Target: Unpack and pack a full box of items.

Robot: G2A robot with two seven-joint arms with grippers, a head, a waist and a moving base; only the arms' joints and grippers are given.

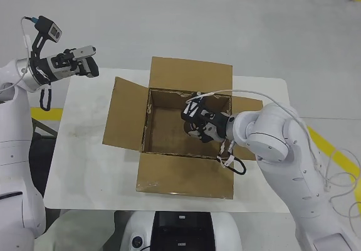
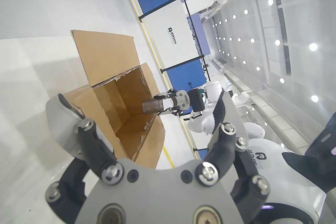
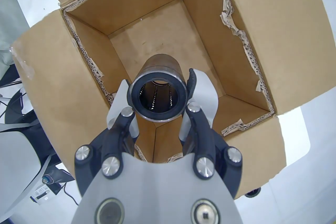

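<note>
The right hand (image 3: 157, 84) clamps a metal cylinder (image 3: 160, 63) between both fingers (image 3: 204, 89). We note that the cylinder's long axis runs in line with the fingers. Its open bore faces back toward the wrist, and its far end projects past the fingertips, pointing at the floor of the cardboard box (image 3: 236, 4). The box stands open on the counter (image 1: 80, 157), directly beyond the hand. The left hand (image 1: 91, 61) hovers well apart from the box, fingers spread wide, holding nothing.
</note>
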